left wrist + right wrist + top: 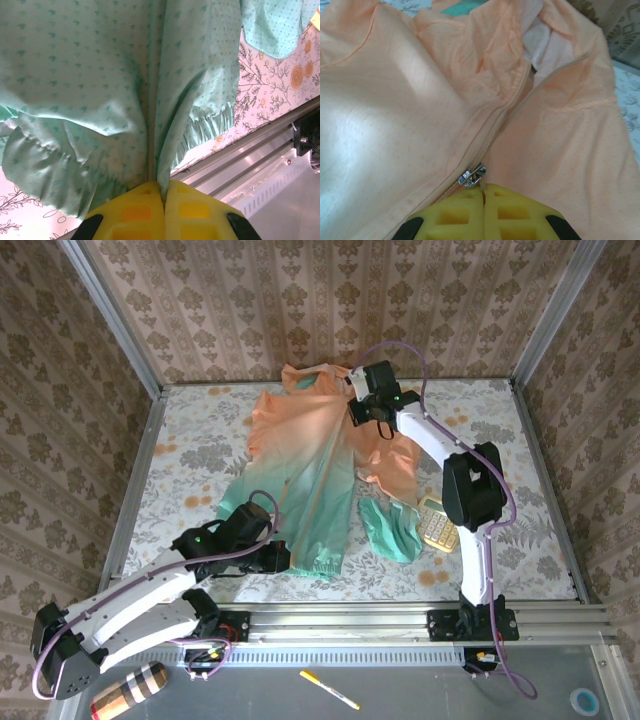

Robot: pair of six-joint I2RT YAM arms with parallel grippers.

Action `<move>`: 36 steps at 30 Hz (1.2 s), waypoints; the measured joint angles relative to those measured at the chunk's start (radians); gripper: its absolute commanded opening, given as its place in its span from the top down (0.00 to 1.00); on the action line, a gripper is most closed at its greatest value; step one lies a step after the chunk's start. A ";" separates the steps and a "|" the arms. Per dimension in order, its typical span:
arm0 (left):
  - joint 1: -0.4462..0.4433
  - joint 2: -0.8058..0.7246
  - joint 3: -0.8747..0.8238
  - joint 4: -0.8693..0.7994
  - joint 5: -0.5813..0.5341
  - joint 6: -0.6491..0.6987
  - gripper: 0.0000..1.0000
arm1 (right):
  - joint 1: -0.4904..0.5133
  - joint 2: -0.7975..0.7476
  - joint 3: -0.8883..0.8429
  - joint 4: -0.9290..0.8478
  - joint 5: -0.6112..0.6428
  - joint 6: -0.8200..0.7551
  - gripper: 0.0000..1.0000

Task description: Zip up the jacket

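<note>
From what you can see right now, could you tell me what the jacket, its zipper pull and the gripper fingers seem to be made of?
The jacket: thin synthetic weave, likely nylon or polyester; soft sheen, crisp crumpled folds. The zipper pull: silvery metal, judging by its bright glints. The fingers of the right gripper: matte yellow moulded plastic or rubber, with square recesses.

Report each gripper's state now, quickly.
Left gripper: closed, pinching the jacket at its hem.
Right gripper: closed on the zipper pull.
</note>
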 measured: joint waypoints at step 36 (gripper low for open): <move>-0.005 -0.219 -0.065 -0.172 -0.041 -0.087 1.00 | -0.126 0.282 0.555 -0.191 0.003 -0.053 1.00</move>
